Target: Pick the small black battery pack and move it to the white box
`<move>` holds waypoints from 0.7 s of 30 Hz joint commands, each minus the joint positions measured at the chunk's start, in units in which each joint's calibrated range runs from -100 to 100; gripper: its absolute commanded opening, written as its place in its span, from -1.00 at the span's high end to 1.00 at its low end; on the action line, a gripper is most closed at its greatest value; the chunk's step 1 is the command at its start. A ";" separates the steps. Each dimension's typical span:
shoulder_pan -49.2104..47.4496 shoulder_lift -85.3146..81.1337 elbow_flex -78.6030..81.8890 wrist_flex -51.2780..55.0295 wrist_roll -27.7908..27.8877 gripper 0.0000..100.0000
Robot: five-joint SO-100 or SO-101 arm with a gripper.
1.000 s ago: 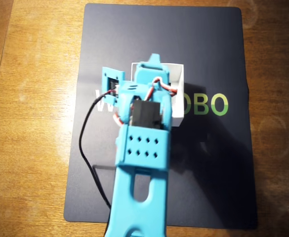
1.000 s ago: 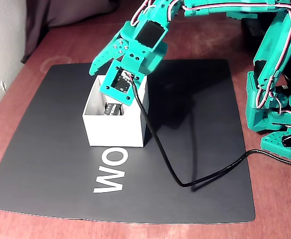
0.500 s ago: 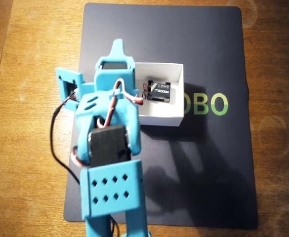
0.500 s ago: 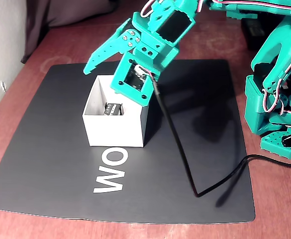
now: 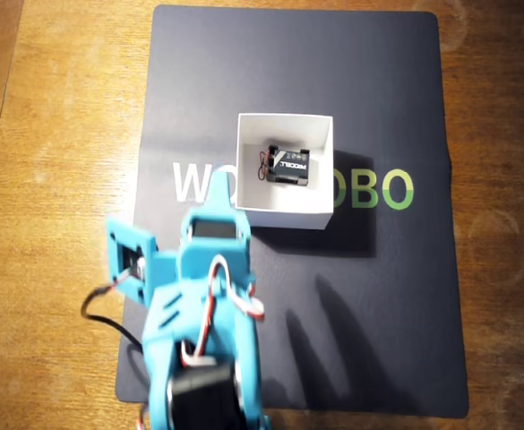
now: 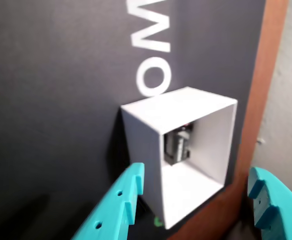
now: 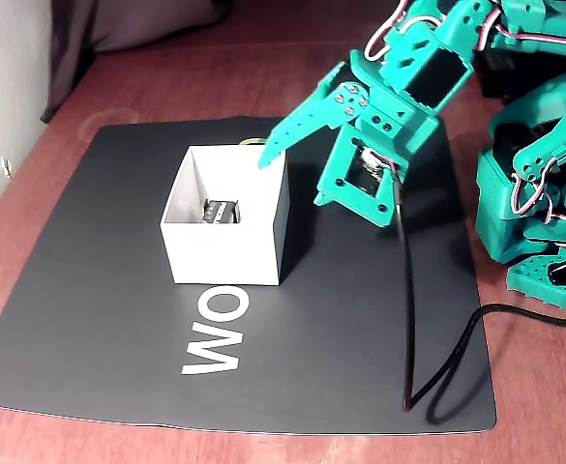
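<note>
The small black battery pack lies inside the white box, white lettering up and thin red wires at its left end. In the fixed view it shows low against the box's far wall as the battery pack. The wrist view shows the box tilted, with the battery pack deep inside. My gripper is open and holds nothing, its teal fingers wide apart. In the overhead view it sits below and left of the box, one fingertip near the box's lower-left corner. In the fixed view a fingertip hovers by the box's right rim.
The box stands on a black mat with white and green lettering, on a wooden table. A black cable hangs from the wrist and loops on the mat. The arm's base stands at the right in the fixed view.
The arm has pulled back from above the box, toward its base. The box and the battery pack inside it now show fully from overhead. The pack has not moved.
</note>
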 commanded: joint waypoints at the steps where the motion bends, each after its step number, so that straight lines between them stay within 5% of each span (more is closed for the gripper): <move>1: 5.94 -6.32 3.63 1.56 0.06 0.52; 6: 9.57 -8.33 8.35 3.75 4.63 0.54; 11: 12.15 -13.33 12.43 3.75 7.29 0.86; 21: 13.68 -23.33 17.97 11.64 8.05 0.87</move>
